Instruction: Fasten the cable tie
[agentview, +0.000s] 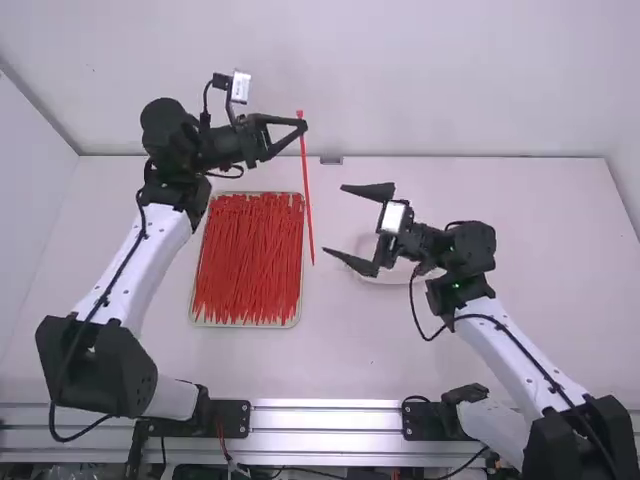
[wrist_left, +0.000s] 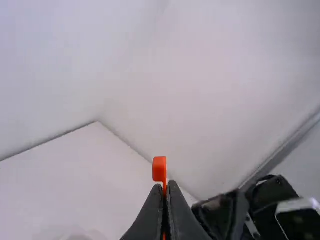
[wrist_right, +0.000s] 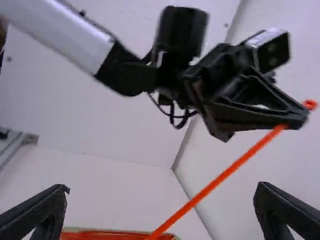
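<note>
I'm working over a plain white counter (agentview: 520, 210) set in a white-walled corner, and I take the shallow beige rectangular tray (agentview: 247, 324) as my reference.

The left white-and-black arm (agentview: 140, 250) rises from its base near the tray's front left corner and runs up along the tray's left side. It bends at a black joint beyond the far left corner, then turns to point across the tray's far edge. The right white-and-black arm (agentview: 510, 345) stands well off the tray's right side. Its forearm climbs toward the tray, and its wrist faces the tray's right rim.

The tray holds a thick, flat bundle of red plastic cable ties (agentview: 250, 258) lying lengthwise. A small white round object (agentview: 388, 279) sits on the counter right of the tray, under the right wrist; I cannot tell what it is.

The right tool (agentview: 335, 220) hangs above the counter just right of the tray. Its two black fingers are spread wide and grip nothing.

The left tool (agentview: 300, 123) is raised above the tray's far right corner. Its fingers are pressed together on a single long red cable tie (agentview: 306, 190), pinching it just below the head. The head pokes out past the fingertips (wrist_left: 159, 169). The strap hangs almost upright along the tray's right rim, apart from the right tool, and its tip is about halfway along that rim. From the right wrist, the strap (wrist_right: 225, 175) slants down between my spread fingers.
</note>
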